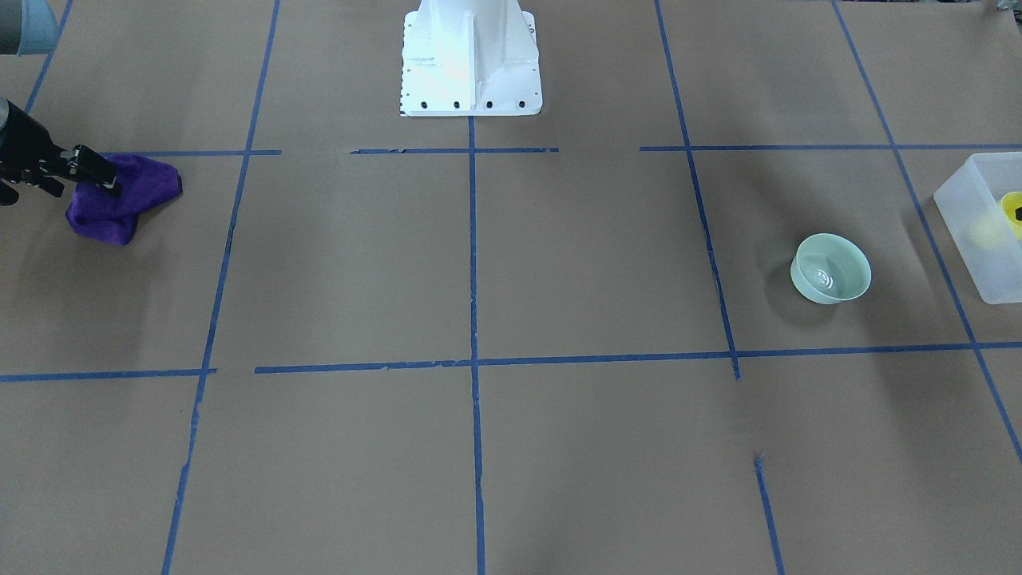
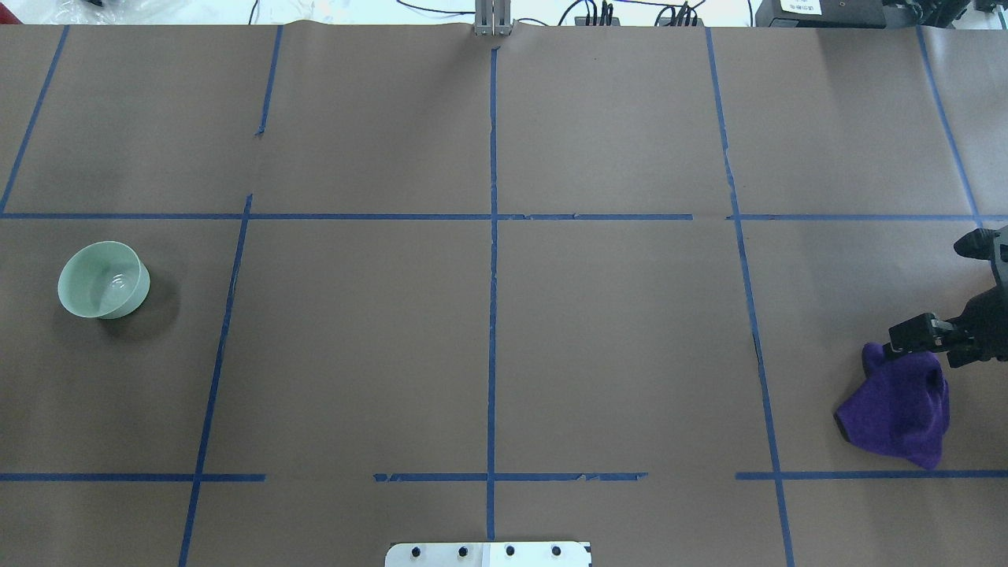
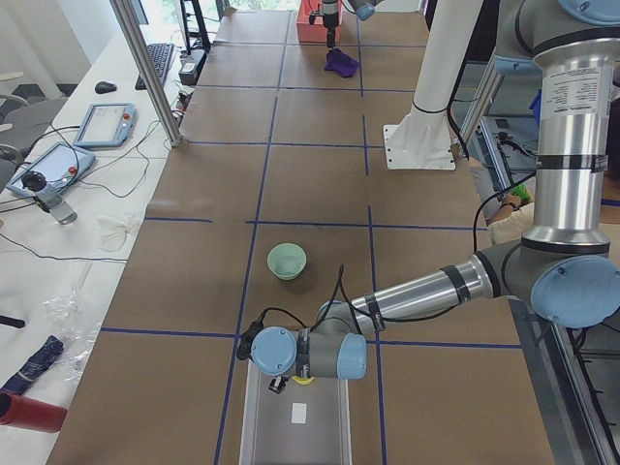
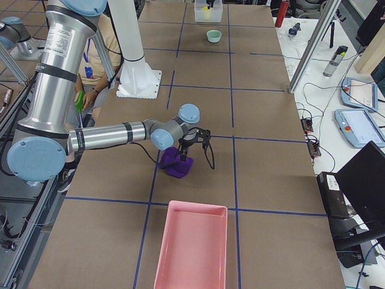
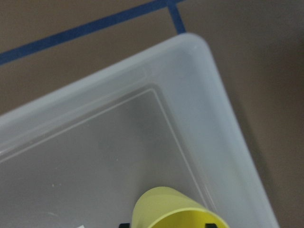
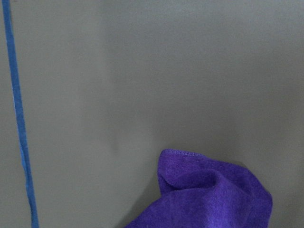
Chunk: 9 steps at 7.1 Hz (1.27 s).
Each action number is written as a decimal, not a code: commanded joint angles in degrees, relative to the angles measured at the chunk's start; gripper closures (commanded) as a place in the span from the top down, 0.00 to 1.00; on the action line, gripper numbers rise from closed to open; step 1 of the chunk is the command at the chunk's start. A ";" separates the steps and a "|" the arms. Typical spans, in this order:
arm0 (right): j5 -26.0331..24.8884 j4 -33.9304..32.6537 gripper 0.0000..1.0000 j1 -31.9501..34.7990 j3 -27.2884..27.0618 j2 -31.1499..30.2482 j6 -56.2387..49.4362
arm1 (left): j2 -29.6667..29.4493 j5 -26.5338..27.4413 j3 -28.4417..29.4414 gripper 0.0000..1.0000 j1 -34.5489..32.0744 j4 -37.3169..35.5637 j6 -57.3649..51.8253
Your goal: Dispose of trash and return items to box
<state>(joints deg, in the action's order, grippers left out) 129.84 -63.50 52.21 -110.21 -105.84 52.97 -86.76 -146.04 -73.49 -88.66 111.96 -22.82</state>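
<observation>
The yellow cup (image 1: 1011, 209) is inside the frosted-white box (image 1: 970, 239) at the table's left end. In the left wrist view the cup (image 5: 173, 211) sits between two black fingertips, above the box's floor and near its corner wall (image 5: 223, 109). My left gripper (image 1: 1020, 213) is partly open at the cup. My right gripper (image 1: 102, 177) is at the table's right end, open above a bunched purple cloth (image 1: 120, 204), which also shows in the overhead view (image 2: 898, 409) under that gripper (image 2: 906, 337).
A pale green bowl (image 1: 830, 268) stands upright between the box and the table's middle. A pink tray (image 4: 191, 247) lies past the cloth at the right end. The white robot base (image 1: 469, 56) stands at the table's back middle. Blue tape lines cross the brown paper.
</observation>
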 commanded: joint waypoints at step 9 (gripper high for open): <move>9.06 -0.74 0.00 9.87 -3.25 1.67 -0.67 | -1.11 14.03 -15.83 0.99 25.99 21.28 67.54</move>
<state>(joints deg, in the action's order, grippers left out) 133.10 -63.94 55.19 -112.44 -105.32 52.40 -85.72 -133.60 -92.18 -65.84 130.13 39.68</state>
